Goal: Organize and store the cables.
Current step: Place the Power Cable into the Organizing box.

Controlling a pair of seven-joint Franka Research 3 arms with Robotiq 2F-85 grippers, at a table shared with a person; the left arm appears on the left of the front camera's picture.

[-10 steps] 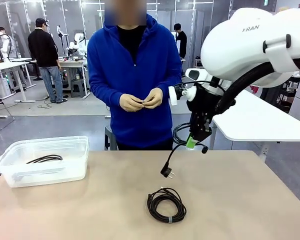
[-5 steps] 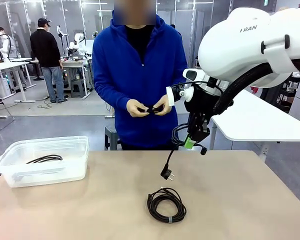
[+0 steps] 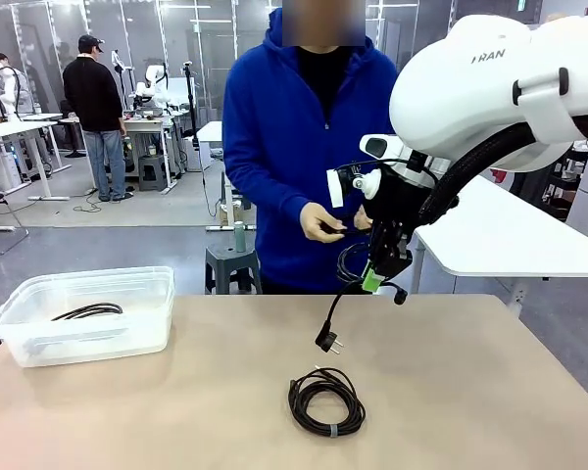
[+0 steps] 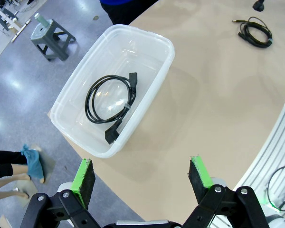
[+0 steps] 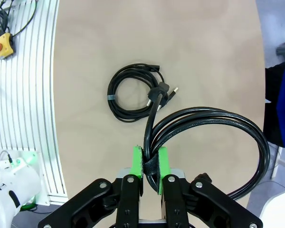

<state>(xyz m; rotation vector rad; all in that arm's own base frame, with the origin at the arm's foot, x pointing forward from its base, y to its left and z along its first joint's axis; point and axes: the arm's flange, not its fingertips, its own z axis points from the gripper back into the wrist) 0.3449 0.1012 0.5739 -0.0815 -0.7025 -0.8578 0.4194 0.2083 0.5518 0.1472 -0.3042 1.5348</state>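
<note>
Right gripper (image 5: 150, 156) pinches glossy black cable loop (image 5: 213, 116); left gripper (image 4: 142, 175) spread above clear plastic bin (image 4: 162, 71) holding round coil (image 4: 88, 100).

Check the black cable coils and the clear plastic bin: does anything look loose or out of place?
The black cable coil clamped in the right gripper has its plug end hanging loose beneath it, over the tan table. The banded coil on the table and the coil in the clear plastic bin look tidy.
</note>
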